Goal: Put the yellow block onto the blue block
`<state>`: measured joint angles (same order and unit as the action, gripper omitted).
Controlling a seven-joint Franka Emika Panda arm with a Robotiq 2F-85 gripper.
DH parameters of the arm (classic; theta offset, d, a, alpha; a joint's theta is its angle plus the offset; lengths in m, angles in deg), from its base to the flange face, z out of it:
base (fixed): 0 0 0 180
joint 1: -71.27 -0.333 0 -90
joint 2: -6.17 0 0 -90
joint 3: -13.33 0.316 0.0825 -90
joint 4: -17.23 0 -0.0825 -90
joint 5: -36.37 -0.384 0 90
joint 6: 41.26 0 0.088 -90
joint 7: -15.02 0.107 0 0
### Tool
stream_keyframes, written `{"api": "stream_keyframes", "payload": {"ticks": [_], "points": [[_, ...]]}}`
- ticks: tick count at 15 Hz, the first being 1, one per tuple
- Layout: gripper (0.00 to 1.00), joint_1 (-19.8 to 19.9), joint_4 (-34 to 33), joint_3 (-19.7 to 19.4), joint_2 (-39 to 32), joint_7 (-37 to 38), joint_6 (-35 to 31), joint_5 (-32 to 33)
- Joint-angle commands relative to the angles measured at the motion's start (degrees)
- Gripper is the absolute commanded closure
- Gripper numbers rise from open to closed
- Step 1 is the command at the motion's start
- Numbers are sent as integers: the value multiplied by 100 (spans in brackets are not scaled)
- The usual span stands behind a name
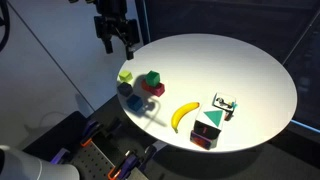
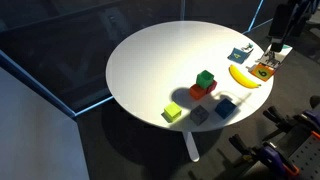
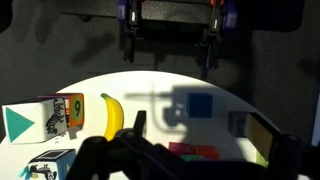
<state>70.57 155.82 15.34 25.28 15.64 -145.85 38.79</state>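
Observation:
The yellow block [image 1: 125,75] [image 2: 172,113] sits near the edge of the round white table, with nothing touching it. The blue block [image 2: 225,106] [image 1: 141,103] [image 3: 200,103] rests flat on the table, apart from the yellow one, with a grey block [image 2: 200,115] between them. My gripper [image 1: 117,40] [image 3: 170,50] hangs open and empty well above the table's rim, away from both blocks. In the wrist view its fingers come in from the bottom, and only a lime sliver of the yellow block [image 3: 263,157] shows at the lower right.
A green cube [image 2: 205,79] sits on a red block [image 2: 200,90] close to the blue block. A banana [image 1: 183,115], a printed card box [image 1: 208,130] and a small white toy [image 1: 225,105] lie along the table's edge. Dark machinery [image 3: 130,160] fills the wrist view's bottom.

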Motion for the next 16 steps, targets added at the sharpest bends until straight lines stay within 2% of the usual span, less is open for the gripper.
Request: {"api": "stream_keyframes", "payload": {"ticks": [1, 9, 12, 16], "points": [[0, -20, -6, -18, -2, 7, 7, 5], [0, -23, -27, -7, -49, 29, -44, 11], [0, -49, -96, 61, -227, 164, -377, 59], [0, -137, -198, 190, -561, 303, -1135, 56]]}}
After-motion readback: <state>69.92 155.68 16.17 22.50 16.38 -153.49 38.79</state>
